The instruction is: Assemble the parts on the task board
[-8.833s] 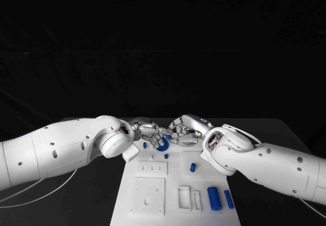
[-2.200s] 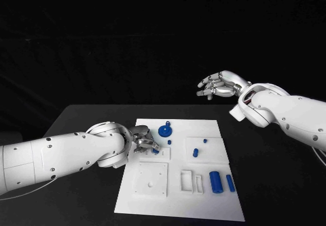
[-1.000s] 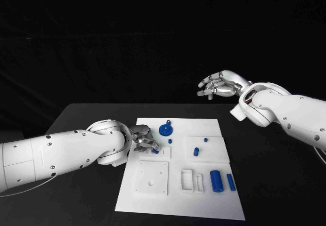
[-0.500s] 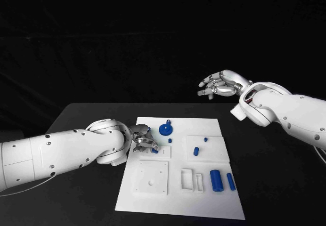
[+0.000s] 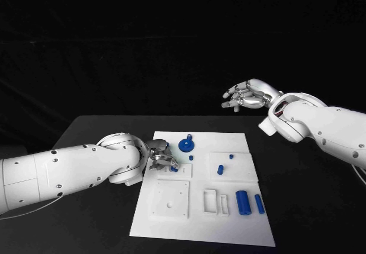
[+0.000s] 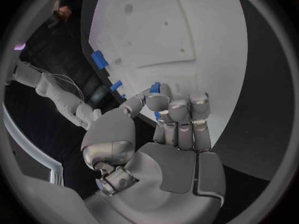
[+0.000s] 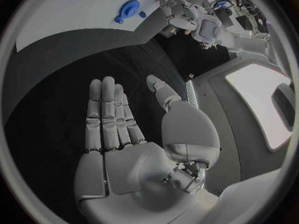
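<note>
Left hand on task board; right hand above far edge.

A black surface spreads out under everything, matte and dark, running from the near edge back to a straight far edge. Behind it hangs a black backdrop, unlit and plain, closing off the far side of the scene from left to right.

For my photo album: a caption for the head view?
Left hand pinches a blue part over the task board; right hand hovers open.
</note>
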Motion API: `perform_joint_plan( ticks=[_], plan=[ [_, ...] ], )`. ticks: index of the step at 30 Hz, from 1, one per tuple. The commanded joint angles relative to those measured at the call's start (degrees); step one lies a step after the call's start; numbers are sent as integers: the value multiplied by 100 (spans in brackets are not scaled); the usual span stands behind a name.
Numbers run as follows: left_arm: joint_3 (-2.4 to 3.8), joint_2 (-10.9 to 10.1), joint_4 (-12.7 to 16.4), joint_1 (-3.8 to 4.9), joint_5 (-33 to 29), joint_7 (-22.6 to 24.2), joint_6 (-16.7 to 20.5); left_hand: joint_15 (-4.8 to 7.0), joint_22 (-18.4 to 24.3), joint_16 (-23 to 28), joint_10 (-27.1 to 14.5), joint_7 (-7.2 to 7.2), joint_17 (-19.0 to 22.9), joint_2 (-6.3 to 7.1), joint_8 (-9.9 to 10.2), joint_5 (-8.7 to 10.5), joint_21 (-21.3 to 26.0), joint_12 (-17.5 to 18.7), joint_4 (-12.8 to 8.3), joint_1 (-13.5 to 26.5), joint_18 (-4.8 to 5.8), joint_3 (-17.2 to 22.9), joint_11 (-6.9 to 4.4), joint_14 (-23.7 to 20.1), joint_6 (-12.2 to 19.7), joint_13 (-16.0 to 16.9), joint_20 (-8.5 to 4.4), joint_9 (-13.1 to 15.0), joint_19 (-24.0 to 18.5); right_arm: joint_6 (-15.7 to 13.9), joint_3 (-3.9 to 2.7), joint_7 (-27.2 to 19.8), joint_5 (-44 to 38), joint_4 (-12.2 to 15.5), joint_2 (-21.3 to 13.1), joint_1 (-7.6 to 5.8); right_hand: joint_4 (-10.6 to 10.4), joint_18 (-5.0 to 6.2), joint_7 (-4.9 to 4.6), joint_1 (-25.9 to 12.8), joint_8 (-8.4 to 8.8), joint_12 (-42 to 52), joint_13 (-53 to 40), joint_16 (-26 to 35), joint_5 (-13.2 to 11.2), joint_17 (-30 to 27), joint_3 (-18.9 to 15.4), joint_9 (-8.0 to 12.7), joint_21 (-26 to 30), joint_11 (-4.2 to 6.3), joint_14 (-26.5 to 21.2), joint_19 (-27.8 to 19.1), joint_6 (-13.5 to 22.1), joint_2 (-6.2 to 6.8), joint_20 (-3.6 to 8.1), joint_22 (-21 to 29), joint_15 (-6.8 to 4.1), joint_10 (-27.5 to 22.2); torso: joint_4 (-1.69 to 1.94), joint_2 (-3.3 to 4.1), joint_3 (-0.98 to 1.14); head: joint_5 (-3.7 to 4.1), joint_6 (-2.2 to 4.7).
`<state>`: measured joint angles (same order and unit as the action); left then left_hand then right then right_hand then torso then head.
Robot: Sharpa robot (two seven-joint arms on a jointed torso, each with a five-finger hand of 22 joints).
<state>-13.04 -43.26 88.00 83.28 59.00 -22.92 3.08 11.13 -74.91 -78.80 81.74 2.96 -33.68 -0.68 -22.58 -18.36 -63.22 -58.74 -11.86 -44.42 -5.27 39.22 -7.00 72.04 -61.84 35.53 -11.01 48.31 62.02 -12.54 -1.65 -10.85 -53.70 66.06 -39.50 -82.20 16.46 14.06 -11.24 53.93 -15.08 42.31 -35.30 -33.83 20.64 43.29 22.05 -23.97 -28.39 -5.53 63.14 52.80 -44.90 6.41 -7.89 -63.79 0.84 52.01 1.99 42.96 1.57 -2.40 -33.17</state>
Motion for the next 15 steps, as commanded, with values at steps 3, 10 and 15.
perform_joint_plan(
  ticks=[3, 10, 15],
  plan=[
    [-67, -6, -22, -68, 69, -223, -396, 175, -72, -41, -125, -491, 10, -39, -45, 52, -46, -48, 12, -47, -49, -20, -113, 121, -1097, -8, -457, -15, -52, 20, -3, -30, -46, 0, 6, 7, -5, 94, -39, 43, -29, 23, 7, 23, 26, 6, -24, 6, 33, 1, 0, -7, -3, -20, -5, -6, 26, -52, 0, 2, 0, 1, -5],
    [-67, -5, -25, -68, 69, -220, -406, 169, -64, -80, -130, -500, 28, -25, -53, 675, -53, -77, 82, -13, -55, -97, -122, 113, -1117, -23, -458, -51, -70, 23, -3, -30, -46, -7, 7, 16, -6, 94, -38, 44, -29, 24, 8, 24, 30, 7, -23, 7, 34, 1, 1, -6, -3, -21, -5, -8, 26, -52, -4, 4, 1, -3, -11],
    [-67, -1, -23, -68, 69, -213, -410, 168, -61, -101, -138, -498, 40, 10, -43, 995, -61, -96, 157, -3, -62, -107, -122, 104, -1122, -29, -461, -126, -80, 26, -3, -31, -46, -12, 12, 26, -5, 94, -38, 44, -30, 25, 10, 25, 33, 9, -23, 7, 34, 1, 1, -6, -4, -21, -5, -8, 26, -52, 1, 0, 1, -5, -26]
  ],
)
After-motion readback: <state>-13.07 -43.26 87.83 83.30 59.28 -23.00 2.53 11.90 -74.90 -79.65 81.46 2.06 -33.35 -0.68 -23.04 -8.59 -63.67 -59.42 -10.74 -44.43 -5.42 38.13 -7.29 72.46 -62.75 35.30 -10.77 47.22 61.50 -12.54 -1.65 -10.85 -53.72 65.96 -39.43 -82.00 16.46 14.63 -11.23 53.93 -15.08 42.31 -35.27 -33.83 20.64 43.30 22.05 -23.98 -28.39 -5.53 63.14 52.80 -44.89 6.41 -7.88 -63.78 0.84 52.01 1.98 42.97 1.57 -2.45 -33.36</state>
